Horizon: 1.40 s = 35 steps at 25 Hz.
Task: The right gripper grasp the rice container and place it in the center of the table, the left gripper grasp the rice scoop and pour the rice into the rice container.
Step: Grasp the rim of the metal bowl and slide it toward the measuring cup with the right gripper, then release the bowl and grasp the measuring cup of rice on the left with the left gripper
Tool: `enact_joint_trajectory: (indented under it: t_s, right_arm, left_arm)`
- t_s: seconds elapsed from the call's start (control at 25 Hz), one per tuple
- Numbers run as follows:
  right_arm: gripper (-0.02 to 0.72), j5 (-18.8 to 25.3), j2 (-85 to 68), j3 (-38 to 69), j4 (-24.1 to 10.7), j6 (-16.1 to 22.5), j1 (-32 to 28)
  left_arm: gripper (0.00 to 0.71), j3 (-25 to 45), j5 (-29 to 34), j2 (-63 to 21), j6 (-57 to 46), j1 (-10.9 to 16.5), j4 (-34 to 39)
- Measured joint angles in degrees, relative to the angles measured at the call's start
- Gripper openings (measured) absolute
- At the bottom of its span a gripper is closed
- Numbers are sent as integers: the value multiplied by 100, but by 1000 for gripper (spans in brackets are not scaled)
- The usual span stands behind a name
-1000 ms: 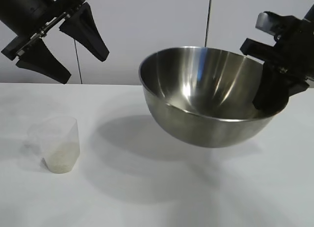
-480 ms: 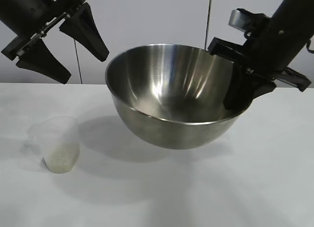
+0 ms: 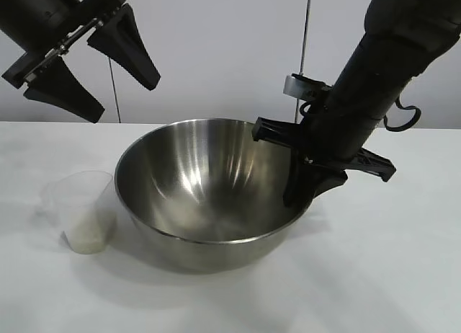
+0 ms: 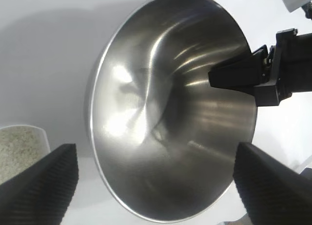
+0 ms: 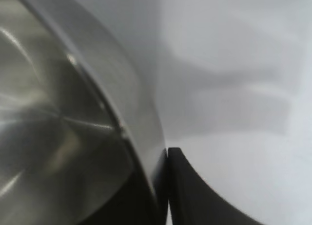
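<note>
Steel rice container [image 3: 205, 196] down on bench [image 3: 389, 275]; right gripper [image 3: 306, 192] straddles its rim, grip unclear — lifting could tip it; left gripper [image 3: 90, 63] open.

Both arms were matte black; the left gripper [image 3: 92, 63] carried wedge-shaped tapering fingers, and the right gripper [image 3: 308, 187] bore a looping black cable.

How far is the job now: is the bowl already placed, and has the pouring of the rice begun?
Done: the rice container rests on the table, near its middle. In hand: the right tool is at the container's rim, one finger inside; whether it has released I cannot tell. Left: the left tool hangs open above, holding nothing; the rice scoop stands beside the container with the rice inside, nothing poured.
</note>
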Motion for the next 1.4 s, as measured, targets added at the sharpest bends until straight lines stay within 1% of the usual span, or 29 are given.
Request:
enact_joint_trajectory:
  t_s: [0.16, 0.28, 0.36, 0.4, 0.6, 0.68, 0.76, 0.88, 0.92, 0.96, 1.0, 1.12, 1.2, 1.32, 1.4]
  right_arm:
    - [451, 270, -65, -316, -62, 14, -270]
    - [453, 333, -305, -748, -336, 14, -621]
    - [453, 325, -514, -1068, -697, 14, -878]
    - [453, 319, -633, -1241, -968, 14, -1029]
    - [453, 331, -1295, -1800, -2512, 23, -1954]
    - [453, 509, -1710, -1831, -2956, 82, -2471]
    - [453, 943, -2165, -1832, -3211, 146, -2989]
    - [453, 1766, -3060, -1832, -3300, 164, -3682]
    - [453, 1947, -3362, -1798, -3268, 170, -3838]
    - [453, 2010, -3764, -1719, -3208, 170, -3924]
    - [453, 2029, -4209, -1631, -3081, 164, -3949]
    - [453, 2022, -5577, -1181, -2512, -26, -3954]
    - [453, 2000, -6482, -829, -2265, -160, -3954]
    - [453, 1961, -7855, -197, -2132, -353, -3954]
    - [453, 1835, -8687, 355, -2081, -368, -3954]
  left_arm:
    - [624, 0, 0, 0, 0, 0, 0]
    - [624, 0, 0, 0, 0, 0, 0]
    - [624, 0, -5, 0, 0, 0, 0]
    - [624, 0, -5, 0, 0, 0, 0]
    - [624, 0, -14, 0, 0, 0, 0]
    - [624, 0, -19, 0, 0, 0, 0]
    - [624, 0, -26, 0, 0, 0, 0]
    - [624, 0, -33, 0, 0, 0, 0]
    - [624, 0, -47, 0, 0, 0, 0]
    - [624, 0, -47, 0, 0, 0, 0]
    - [624, 0, -47, 0, 0, 0, 0]
    - [624, 0, -47, 0, 0, 0, 0]
    - [624, 0, -47, 0, 0, 0, 0]
    - [624, 0, -47, 0, 0, 0, 0]
    - [624, 0, -47, 0, 0, 0, 0]
